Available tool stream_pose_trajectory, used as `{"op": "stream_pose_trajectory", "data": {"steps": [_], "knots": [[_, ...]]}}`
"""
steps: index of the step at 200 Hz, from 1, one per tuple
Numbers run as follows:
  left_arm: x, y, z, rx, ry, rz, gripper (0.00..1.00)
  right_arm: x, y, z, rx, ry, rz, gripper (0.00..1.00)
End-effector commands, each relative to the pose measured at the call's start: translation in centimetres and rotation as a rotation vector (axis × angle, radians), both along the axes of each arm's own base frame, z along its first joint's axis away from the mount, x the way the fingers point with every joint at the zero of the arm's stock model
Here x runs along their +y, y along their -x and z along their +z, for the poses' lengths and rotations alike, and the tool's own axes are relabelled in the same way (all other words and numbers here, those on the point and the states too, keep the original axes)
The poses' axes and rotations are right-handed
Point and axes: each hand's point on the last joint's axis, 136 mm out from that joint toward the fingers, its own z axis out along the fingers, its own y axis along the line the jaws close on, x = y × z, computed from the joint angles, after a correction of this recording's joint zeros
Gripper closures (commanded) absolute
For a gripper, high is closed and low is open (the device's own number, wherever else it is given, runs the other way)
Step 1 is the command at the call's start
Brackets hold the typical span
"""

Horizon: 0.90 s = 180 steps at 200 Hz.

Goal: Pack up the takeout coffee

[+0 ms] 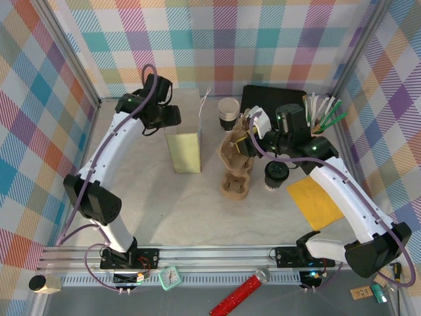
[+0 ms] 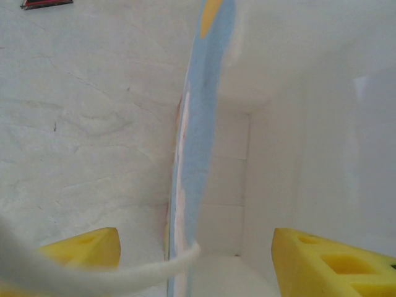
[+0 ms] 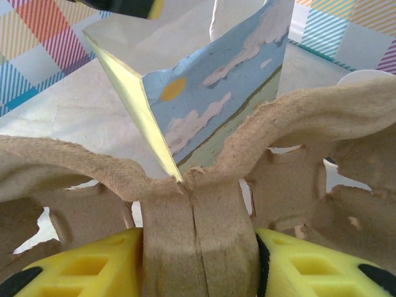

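The takeout coffee (image 1: 275,172), a dark cup with a black lid, stands on the table beside my right arm. My right gripper (image 1: 253,138) (image 3: 198,263) is shut on the centre post of a brown pulp cup carrier (image 1: 235,164) (image 3: 346,117) and holds it on edge. Left of the carrier stands an upright paper bag (image 1: 184,148) (image 3: 216,105). My left gripper (image 1: 172,117) (image 2: 198,247) is at the bag's top, open, one yellow finger (image 2: 328,260) inside and the other outside its blue-printed wall (image 2: 198,124). A white cord handle (image 2: 124,266) crosses in front.
A lidless pale-rimmed cup (image 1: 228,110) stands behind the carrier. A black tray (image 1: 273,97) lies at the back, with green and white utensils (image 1: 323,112) to its right. A yellow napkin (image 1: 316,201) lies near the right arm.
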Motion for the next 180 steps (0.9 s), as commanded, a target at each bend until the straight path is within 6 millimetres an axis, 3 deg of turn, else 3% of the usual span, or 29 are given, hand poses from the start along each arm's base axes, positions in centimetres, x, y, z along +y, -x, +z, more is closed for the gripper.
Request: {"op": "stream_pose_trajectory", "data": {"steps": [1, 45, 60, 83, 113, 140, 180], "knots": [[1.2, -1.8, 1.7, -0.059, -0.029, 0.006, 0.37, 0.8, 0.3, 1.9, -0.032, -0.038, 0.023, 0.52], [1.1, -4.4, 0.8, -0.073, -0.092, -0.024, 0.5, 1.7, 0.6, 2.5, -0.059, -0.037, 0.048, 0.52], [1.1, -5.1, 0.4, -0.073, -0.11, -0.032, 0.65, 2.1, 0.7, 2.9, -0.067, -0.041, 0.057, 0.52], [1.0, -5.7, 0.8, -0.092, -0.129, -0.056, 1.0, 2.5, 0.7, 3.5, -0.083, -0.047, 0.064, 0.52], [0.7, -5.3, 4.2, -0.174, -0.143, -0.124, 1.0, 3.4, 0.8, 4.7, -0.109, -0.062, 0.083, 0.52], [-0.4, -3.5, 7.7, -0.262, -0.17, -0.239, 1.0, 4.3, 0.8, 6.1, -0.147, -0.088, 0.098, 0.52], [-3.2, -0.4, 8.2, -0.258, -0.15, -0.416, 1.0, 5.4, 0.8, 7.4, -0.189, -0.117, 0.126, 0.52]]}}
